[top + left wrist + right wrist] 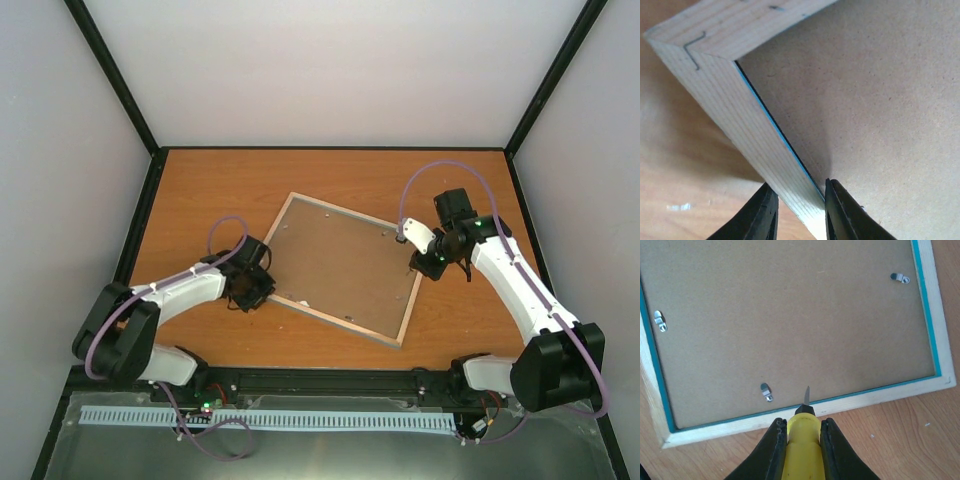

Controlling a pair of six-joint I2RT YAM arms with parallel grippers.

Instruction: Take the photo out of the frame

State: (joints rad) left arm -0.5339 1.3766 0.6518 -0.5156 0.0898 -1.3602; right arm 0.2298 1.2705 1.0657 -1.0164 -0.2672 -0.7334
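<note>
Two pincers work at the frame (335,320), which lies face down near the middle of the tabletop (220,190), turned askew, its brown backing (345,265) upward. We cannot see the photo; the backing covers the whole opening.

Our left pincer (262,285) is at the frame's left corner. From the left wrist, we see its fingers (765,215) straddling the pale wooden rail, one outside and one over the backing, closed in against both sides with the rail filling the gap.

Our right pincer (425,262) hangs over the frame's right edge, clamped tight on a yellow tool (801,445). The tool's thin metal blade (806,396) points at the inner teal edge of the rail, just beside a small metal clip (767,391) lying on the backing. Further clips sit along the other sides.
</note>
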